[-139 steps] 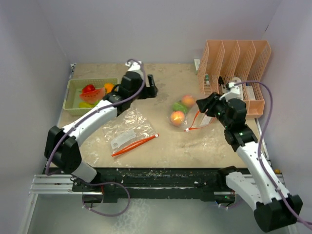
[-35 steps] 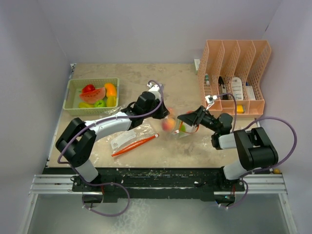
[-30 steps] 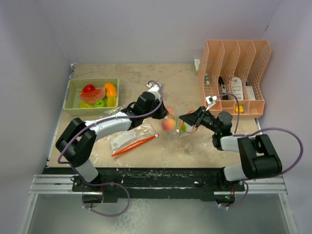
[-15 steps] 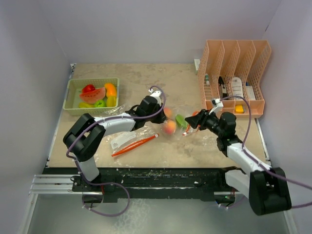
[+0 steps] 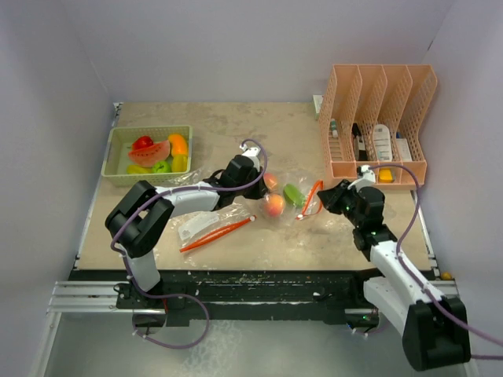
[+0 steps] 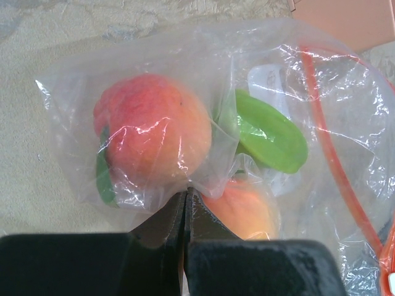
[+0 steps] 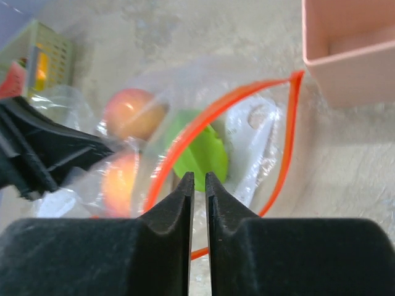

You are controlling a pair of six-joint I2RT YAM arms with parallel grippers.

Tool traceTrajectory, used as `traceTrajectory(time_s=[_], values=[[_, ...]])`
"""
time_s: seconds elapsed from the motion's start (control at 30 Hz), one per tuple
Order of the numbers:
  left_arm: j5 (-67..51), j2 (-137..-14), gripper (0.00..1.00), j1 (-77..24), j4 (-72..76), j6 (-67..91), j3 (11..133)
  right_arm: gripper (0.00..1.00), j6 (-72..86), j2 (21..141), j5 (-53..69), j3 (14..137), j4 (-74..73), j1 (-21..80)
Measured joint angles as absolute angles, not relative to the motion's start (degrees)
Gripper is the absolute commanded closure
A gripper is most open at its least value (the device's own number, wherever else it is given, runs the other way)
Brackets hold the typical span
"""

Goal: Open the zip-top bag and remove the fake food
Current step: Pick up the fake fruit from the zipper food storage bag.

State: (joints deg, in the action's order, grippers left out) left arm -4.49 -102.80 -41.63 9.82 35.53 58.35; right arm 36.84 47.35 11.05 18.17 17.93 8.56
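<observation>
Beige tabletop, fake food, bag label blurred

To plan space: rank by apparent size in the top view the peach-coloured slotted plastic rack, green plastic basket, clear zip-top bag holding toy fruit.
Largest: peach-coloured slotted plastic rack
Then: green plastic basket
Smallest: clear zip-top bag holding toy fruit, its outline faint.

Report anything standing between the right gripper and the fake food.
Only the zip-top bag: its orange-rimmed mouth gapes ahead of the right gripper, the green piece apparently just inside. The peaches lie deeper, toward the left gripper.
</observation>
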Motion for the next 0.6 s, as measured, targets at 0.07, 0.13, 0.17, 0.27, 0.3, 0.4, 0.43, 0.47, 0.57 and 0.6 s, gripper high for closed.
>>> traceTrajectory(time_s=[0.07,0.13,0.17,0.27,0.3,0.4,0.43,0.47,0.57,0.6], values=[[-4.5,-102.9,1.00,-41.6,9.9,35.6,58.2,0.95,36.9,51.4,11.1,18.2,18.3,8.6],[-4.6,-102.9,1.00,-41.6,9.8,35.6,58.2,0.96,37.0,56.4,11.7,18.2,19.2,8.6],[-4.6,-102.9,1.00,-41.5,9.9,35.8,58.2,0.96,36.9,58.2,11.9,18.2,19.7,8.6],[-4.7,-102.9,1.00,-41.5,10.2,35.9,57.9,0.81,36.2,64.3,13.5,18.7,21.9,8.6],[-4.8,-102.9,1.00,-41.4,10.3,35.9,57.8,0.71,36.0,65.8,13.9,19.0,22.8,8.6],[-5.1,-102.9,1.00,-41.3,10.3,36.0,57.6,0.52,35.3,70.8,16.2,20.4,26.5,8.6],[-5.3,-102.9,1.00,-41.3,10.3,36.0,57.6,0.49,35.0,72.1,17.0,21.1,27.8,8.6],[-5.3,-102.9,1.00,-41.3,10.4,36.1,57.5,0.46,34.9,73.4,17.8,21.9,29.1,8.6],[-5.5,-102.9,1.00,-41.3,10.5,36.4,57.4,0.43,34.3,77.5,20.3,24.6,32.6,8.6],[-5.6,-102.9,1.00,-41.3,10.6,36.4,57.4,0.43,34.0,78.8,20.8,25.4,33.6,8.6]])
